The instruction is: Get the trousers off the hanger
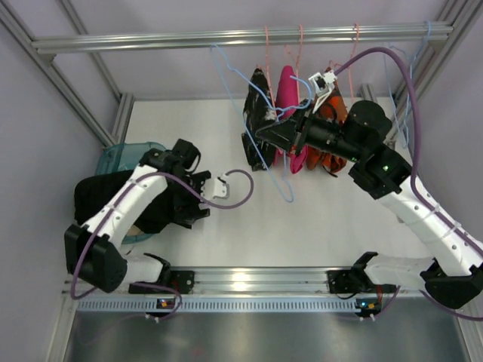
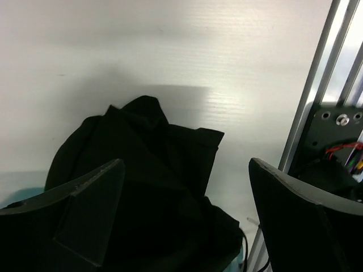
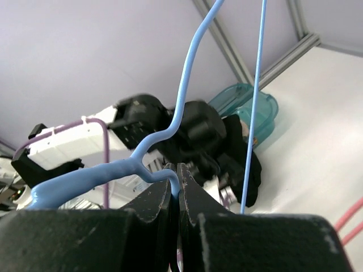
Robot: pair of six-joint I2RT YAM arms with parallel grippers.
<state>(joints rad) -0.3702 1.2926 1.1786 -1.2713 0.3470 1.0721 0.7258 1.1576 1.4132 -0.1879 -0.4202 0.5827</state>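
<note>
The trousers [image 2: 142, 130] lie under the wide-open left gripper [image 2: 186, 167], off the hanger [image 3: 91, 175] that the right gripper [image 3: 177, 173] pinches. Looks unfinished.

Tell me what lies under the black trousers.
The trousers lie heaped on a teal bin; part of its rim shows beyond them. The bin's inside is hidden under the cloth.
</note>
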